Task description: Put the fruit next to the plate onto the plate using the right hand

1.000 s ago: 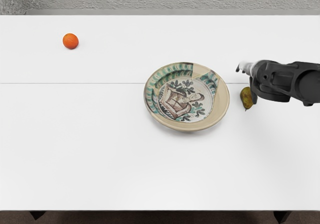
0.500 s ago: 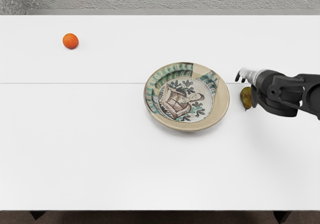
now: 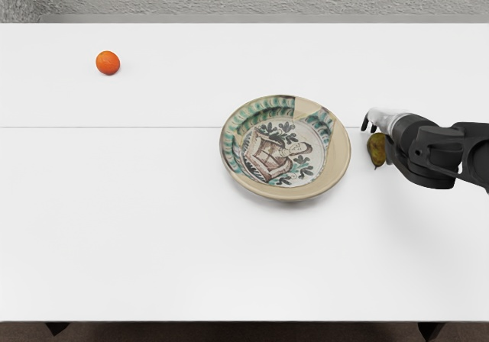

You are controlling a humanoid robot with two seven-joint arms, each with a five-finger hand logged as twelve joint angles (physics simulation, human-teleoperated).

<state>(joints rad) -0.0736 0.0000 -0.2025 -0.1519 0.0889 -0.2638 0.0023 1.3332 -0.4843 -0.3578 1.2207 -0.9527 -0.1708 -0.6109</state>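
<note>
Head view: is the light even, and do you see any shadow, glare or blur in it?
Head view: the light is flat and even; the white table is very bright, almost without texture, but shows no glare spot. Head view: only a faint soft shadow lies along the near rim of the plate. Head view: the orange, the pear and the right hand look sharp, without blur.

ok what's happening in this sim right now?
The right hand, its arm coming in from the right edge, is down at the yellow-brown fruit that lies on the table just right of the painted plate. The forearm hides most of the hand, so a grasp cannot be confirmed. No fruit is on the plate. An orange sits apart at the far left. The left arm is out of view.
</note>
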